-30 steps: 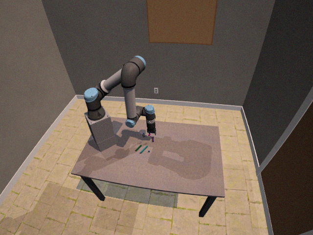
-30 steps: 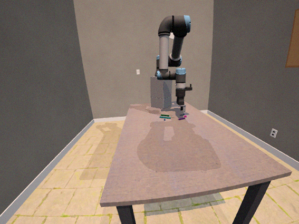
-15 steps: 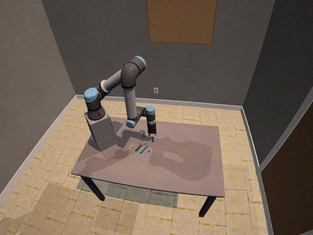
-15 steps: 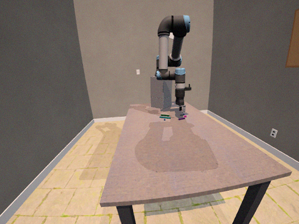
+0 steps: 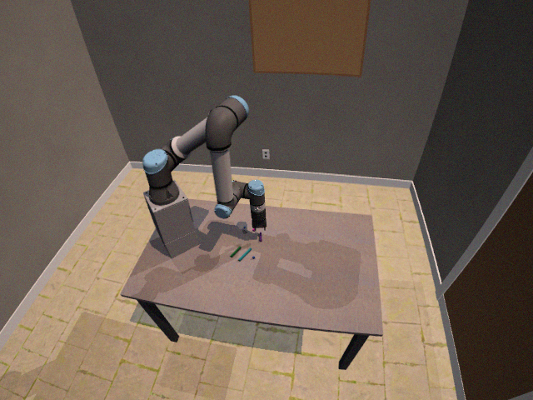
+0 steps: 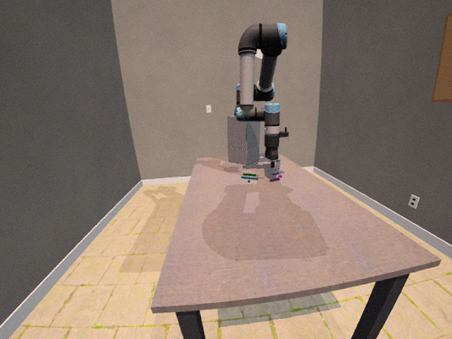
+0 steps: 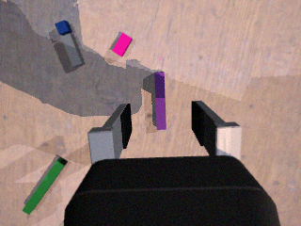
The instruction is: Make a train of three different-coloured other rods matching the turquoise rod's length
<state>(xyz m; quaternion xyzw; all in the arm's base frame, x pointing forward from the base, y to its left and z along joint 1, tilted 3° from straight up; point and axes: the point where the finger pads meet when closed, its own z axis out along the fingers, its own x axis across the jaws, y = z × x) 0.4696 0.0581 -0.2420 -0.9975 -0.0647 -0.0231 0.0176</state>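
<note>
My gripper [image 7: 161, 116] is open and low over the table, with one finger on each side of the purple rod [image 7: 160, 101]. The rod lies flat between the fingers and neither finger touches it. In the top view the gripper [image 5: 259, 227] stands right above the purple rod [image 5: 260, 236]. A magenta rod [image 7: 121, 44] lies just beyond it. A grey rod [image 7: 70, 47] with a blue rod [image 7: 63, 27] at its far end lies to the left. The turquoise rod [image 5: 245, 253] and a green rod [image 5: 235, 252] lie side by side nearer the table's front.
Another small blue rod [image 5: 253, 257] lies beside the turquoise rod. The green rod also shows at the lower left of the wrist view [image 7: 44, 185]. The robot's pedestal [image 5: 171, 223] stands at the middle of the table's left end.
</note>
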